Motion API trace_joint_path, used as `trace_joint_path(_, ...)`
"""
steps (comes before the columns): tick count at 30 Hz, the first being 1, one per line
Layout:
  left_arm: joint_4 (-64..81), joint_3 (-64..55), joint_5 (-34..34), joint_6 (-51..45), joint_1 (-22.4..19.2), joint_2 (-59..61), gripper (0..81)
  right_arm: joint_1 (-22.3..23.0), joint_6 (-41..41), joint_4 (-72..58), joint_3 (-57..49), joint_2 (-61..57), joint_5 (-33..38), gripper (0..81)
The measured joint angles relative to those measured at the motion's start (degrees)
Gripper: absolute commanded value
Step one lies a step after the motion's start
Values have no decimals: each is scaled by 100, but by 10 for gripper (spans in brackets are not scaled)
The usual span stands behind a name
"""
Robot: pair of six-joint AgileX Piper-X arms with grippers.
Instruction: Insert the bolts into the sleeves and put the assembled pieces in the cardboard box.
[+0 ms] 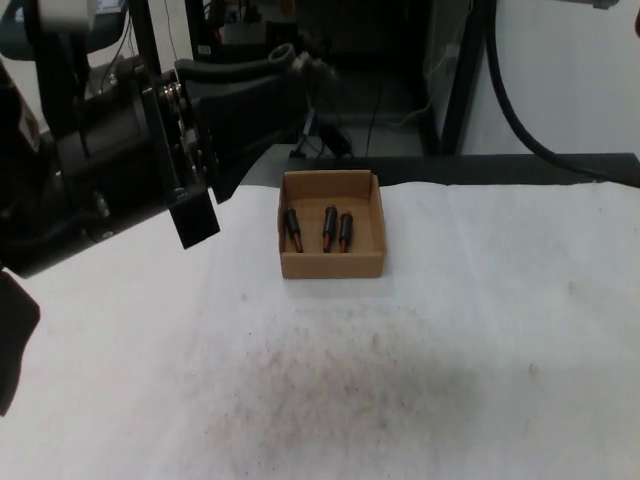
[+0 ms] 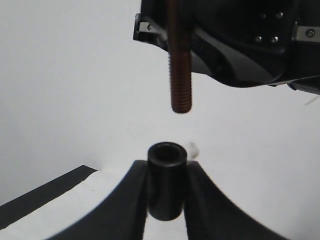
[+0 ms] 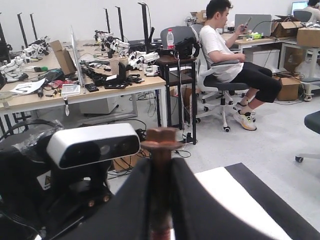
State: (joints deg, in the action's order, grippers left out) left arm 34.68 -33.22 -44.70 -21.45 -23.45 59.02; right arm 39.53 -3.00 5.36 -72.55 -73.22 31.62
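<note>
My left gripper (image 2: 167, 172) is shut on a black sleeve (image 2: 167, 190), held upright with its bore facing up. Directly above it hangs a copper bolt (image 2: 180, 75), threaded end down, with a small gap between its tip and the sleeve's mouth. In the right wrist view, my right gripper (image 3: 161, 172) is shut on this bolt (image 3: 161, 150) just below its hex head. The cardboard box (image 1: 330, 262) sits mid-bench toward the back and holds three assembled pieces (image 1: 329, 226) lying side by side. Both arms (image 1: 150, 150) meet high over the bench's left side.
A white cloth (image 1: 480, 330) covers the bench, with a dark smudge (image 1: 330, 390) in front of the box. A black strip (image 1: 520, 165) runs along the back edge. The left arm's wrist camera (image 3: 95, 145) sits close beside the bolt.
</note>
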Motion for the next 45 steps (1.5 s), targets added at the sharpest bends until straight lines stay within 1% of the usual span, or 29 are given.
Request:
trace_joint_path(10, 0, 0, 0, 0, 0, 0, 2, 65, 0, 46, 125, -49, 0, 8)
trace_joint_path(19, -36, 0, -21, 0, 0, 0, 2, 137, 0, -412, 201, -151, 0, 8)
trace_joint_path(41, 3, 0, -38, 0, 0, 0, 2, 137, 0, -326, 201, -151, 0, 8)
trace_joint_path(45, 27, 0, -76, 0, 73, 0, 2, 137, 80, -252, 201, -151, 0, 8)
